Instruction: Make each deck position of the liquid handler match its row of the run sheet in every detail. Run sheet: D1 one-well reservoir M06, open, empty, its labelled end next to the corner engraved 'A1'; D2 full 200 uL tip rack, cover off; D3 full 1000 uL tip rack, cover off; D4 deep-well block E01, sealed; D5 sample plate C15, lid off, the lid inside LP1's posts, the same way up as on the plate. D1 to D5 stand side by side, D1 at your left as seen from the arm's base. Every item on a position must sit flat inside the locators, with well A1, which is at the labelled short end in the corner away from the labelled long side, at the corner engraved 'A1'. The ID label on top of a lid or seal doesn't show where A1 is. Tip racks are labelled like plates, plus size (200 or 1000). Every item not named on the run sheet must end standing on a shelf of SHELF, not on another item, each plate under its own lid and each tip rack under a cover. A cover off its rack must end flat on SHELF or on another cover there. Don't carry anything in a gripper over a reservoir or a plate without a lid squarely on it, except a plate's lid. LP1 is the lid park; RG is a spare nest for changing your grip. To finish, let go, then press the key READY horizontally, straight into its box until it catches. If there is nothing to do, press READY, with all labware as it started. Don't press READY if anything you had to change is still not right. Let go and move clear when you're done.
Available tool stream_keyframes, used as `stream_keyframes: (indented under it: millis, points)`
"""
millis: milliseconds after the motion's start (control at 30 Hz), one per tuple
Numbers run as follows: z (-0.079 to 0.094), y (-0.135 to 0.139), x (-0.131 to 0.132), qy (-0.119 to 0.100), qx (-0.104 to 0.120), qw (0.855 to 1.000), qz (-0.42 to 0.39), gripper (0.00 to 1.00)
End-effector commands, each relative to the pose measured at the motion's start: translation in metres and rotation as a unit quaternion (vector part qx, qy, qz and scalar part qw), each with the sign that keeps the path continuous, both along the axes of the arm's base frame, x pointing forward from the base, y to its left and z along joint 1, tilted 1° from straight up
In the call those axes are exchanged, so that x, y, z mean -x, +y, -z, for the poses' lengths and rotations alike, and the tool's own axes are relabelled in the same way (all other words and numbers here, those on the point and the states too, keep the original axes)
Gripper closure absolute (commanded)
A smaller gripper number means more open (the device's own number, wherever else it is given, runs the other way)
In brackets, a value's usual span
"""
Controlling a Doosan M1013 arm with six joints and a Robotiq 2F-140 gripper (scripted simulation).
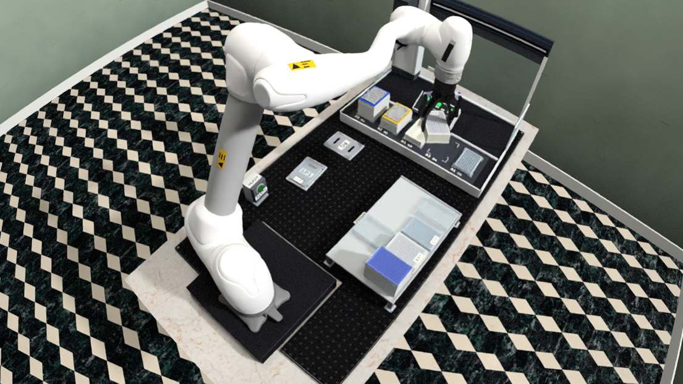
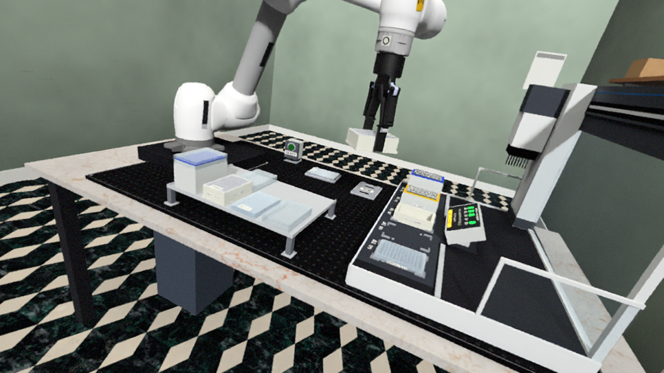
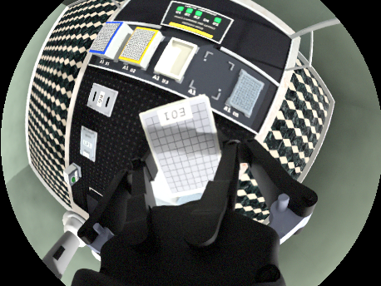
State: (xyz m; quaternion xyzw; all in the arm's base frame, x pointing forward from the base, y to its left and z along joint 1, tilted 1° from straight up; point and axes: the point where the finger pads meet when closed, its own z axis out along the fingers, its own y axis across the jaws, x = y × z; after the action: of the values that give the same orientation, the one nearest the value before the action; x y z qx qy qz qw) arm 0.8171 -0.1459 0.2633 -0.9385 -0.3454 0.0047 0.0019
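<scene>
My gripper [image 1: 437, 113] is shut on the long sides of deep-well block E01 [image 1: 436, 128], a white block with a gridded seal, and holds it high in the air. In the wrist view the block [image 3: 180, 143] hangs before the deck's front edge, its E01 end toward the deck. On the deck, left to right, stand a blue-rimmed tip rack [image 3: 107, 41], a yellow-rimmed tip rack [image 3: 139, 46], an open cream reservoir [image 3: 176, 58], an empty position [image 3: 215, 75] and an unlidded clear plate [image 3: 246, 91]. A lid lies in LP1 [image 1: 306, 174].
The spare nest RG [image 1: 341, 142] is empty. The READY key box [image 1: 257, 188] stands near the arm's base. SHELF [image 1: 397, 231] carries a blue-covered rack [image 1: 388, 267], a lidded plate and clear covers. The liquid handler's gantry [image 2: 534, 133] rises behind the deck.
</scene>
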Motion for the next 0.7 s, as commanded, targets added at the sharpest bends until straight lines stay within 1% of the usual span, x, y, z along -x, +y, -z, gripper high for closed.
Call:
stream_keyframes:
  millis: [0, 233, 333, 667]
  points:
    - [-0.0013, 0.0, -0.0002, -0.001, -0.001, 0.999, -0.036, 0.9]
    - [-0.0013, 0.0, -0.0002, -0.001, -0.001, 0.995, -0.096, 0.9]
    - [-0.0013, 0.0, -0.0002, -0.001, -0.001, 0.994, -0.106, 0.9]
    - [-0.0013, 0.0, -0.0002, -0.001, -0.002, 0.979, -0.204, 0.9]
